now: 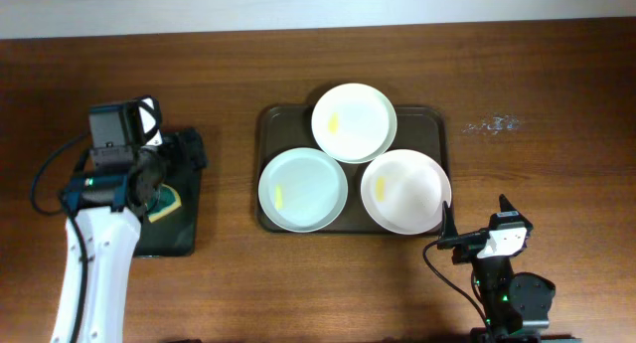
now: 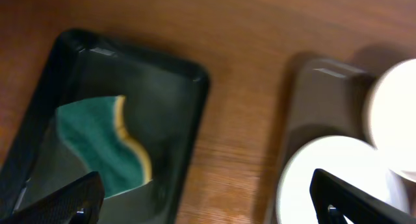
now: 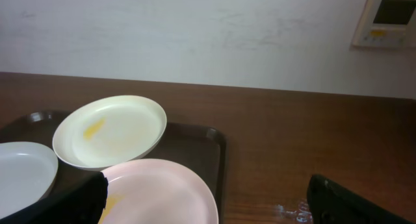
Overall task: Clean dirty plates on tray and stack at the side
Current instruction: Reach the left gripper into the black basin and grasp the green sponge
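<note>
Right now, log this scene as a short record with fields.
plates: far plate, left plate, right plate, all on the tray
dirt: a yellow smear in each plate
sponge: green and yellow, in the small black tray
left gripper: open, above the black tray
right gripper: open, near the right plate
stack at side: not started

Under the black left claw (image 2: 208, 208), a wavy green-and-yellow sponge (image 2: 97, 146) lies in a glossy black narrow tray (image 2: 188, 87). Ahead of the black right claw (image 3: 208, 208), a dark brown rectangular tray (image 3: 218, 146) carries a cream round plate (image 3: 123, 130), a pinkish-white round plate (image 3: 169, 191) and a bluish-white round plate (image 3: 23, 169), each smeared yellow.
</note>
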Available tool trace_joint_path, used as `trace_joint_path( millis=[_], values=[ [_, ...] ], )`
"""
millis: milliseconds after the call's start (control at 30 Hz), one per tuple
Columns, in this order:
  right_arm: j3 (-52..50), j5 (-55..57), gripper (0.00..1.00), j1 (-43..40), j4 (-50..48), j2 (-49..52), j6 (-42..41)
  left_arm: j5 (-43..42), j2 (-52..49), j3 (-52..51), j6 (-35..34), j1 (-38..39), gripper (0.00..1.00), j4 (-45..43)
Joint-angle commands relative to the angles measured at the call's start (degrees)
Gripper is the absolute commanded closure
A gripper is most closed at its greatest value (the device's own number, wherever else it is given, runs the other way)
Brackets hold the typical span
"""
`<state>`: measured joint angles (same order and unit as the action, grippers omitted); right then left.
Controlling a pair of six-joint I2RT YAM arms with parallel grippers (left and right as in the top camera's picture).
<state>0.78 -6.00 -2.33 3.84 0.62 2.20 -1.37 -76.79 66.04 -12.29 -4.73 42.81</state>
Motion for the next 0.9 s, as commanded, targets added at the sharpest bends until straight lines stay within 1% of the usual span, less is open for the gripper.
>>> trace_joint_path(
  millis=[0, 133, 233, 367, 433, 500, 533, 600, 633, 667, 700, 733, 767, 800, 867],
  values=[
    [-0.46, 0.28, 0.02, -0.33, 0.2, -0.31, 0.39, 14.53, -6.23, 0.96, -11.52, -2.78, 0.01, -0.37],
    [-0.46, 0.28, 0.02, -0.33, 0.2, -0.31, 0.39, 14.27, -14.97, 0.96, -12.13, -6.69, 0.01, -1.73],
    [-0.46, 0.28, 0.02, -0.33, 0.17, -0.31, 0.39, 14.25, -22.25, 0.96, -12.15, -9.03, 0.01, -6.95],
    [-0.46, 0.28, 0.02, -0.33, 0.2, -0.31, 0.39, 13.99, -29.38, 0.96, -12.55, -9.79, 0.01, -10.95],
    [-0.46, 0.28, 0.02, -0.33, 0.2, -0.31, 0.39, 9.88, -32.5, 0.96, -12.52, -9.79, 0.01, -12.61],
    [-0.46, 0.28, 0.02, -0.33, 0.2, -0.31, 0.39, 9.73, -34.56, 0.96, -12.52, -9.81, 0.01, -14.32],
    [-0.46, 0.28, 0.02, -0.33, 0.2, -0.31, 0.39, 9.73, -35.36, 0.96, -12.52, -9.79, 0.15, -14.58],
    [-0.46, 0.28, 0.02, -0.33, 0.2, -0.31, 0.39, 9.77, -36.52, 0.96, -12.52, -9.81, 0.62, -14.73],
    [-0.46, 0.28, 0.02, -0.33, 0.2, -0.31, 0.39, 9.77, -36.57, 0.96, -12.52, -9.79, 0.84, -15.08],
    [-0.46, 0.28, 0.02, -0.33, 0.2, -0.31, 0.39, 9.75, -36.57, 0.96, -12.52, -9.79, 1.0, -15.15],
    [-0.46, 0.28, 0.02, -0.33, 0.2, -0.31, 0.39, 9.75, -36.57, 0.96, -12.52, -9.79, 1.0, -14.97],
    [-0.46, 0.28, 0.02, -0.33, 0.2, -0.31, 0.39, 9.68, -36.57, 0.96, -12.52, -9.79, 0.66, -14.56],
    [-0.46, 0.28, 0.02, -0.33, 0.2, -0.31, 0.39, 8.39, -36.57, 0.96, -12.52, -9.79, 0.01, -13.57],
    [-0.46, 0.28, 0.02, -0.33, 0.17, -0.31, 0.39, 3.45, -36.57, 0.96, -12.5, -9.81, 0.01, -11.32],
    [-0.46, 0.28, 0.02, -0.33, 0.2, -0.31, 0.39, 1.97, -36.57, 0.98, -12.5, -9.79, 0.01, -5.95]
  ],
)
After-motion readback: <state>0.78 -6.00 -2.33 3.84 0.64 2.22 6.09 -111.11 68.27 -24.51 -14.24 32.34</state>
